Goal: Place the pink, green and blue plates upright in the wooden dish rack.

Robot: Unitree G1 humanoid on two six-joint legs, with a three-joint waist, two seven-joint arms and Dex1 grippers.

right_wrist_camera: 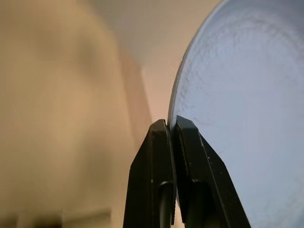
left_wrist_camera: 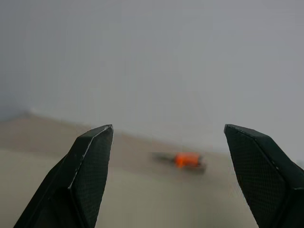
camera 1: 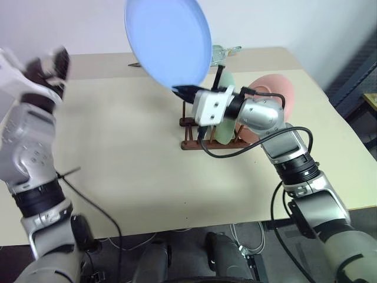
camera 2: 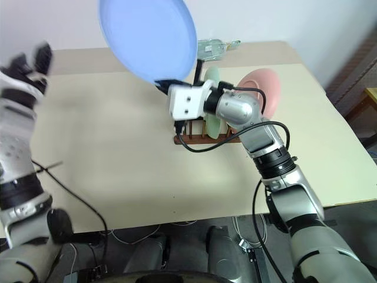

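I find the blue plate (camera 1: 168, 40) held aloft above the table (camera 1: 118, 153), pinched at its lower rim by my right gripper (camera 1: 184, 91). The right wrist view confirms the jaws closed thin on that rim, one finger on each face of the plate. My left gripper (left_wrist_camera: 166, 175) stands partly open and empty, off at the left side, well apart from the plate.

The wooden dish rack (camera 1: 206, 141) sits near the table's middle, below and beside the right gripper. The green plate (camera 1: 227, 115) and the pink plate (camera 1: 272, 97) already stand upright in it, the pink one farther to the right.

My assessment of handling: the plate looks like thin, stiff plastic, light enough for a single rim pinch to carry it. The matte surface should give fair friction, but the hold is at one edge point only, so I judge the plate liable to pivot or swing in the jaws if moved sharply. Breakage risk appears low. The rim is the sensible place to hold it, leaving the opposite edge free to enter between the pegs.
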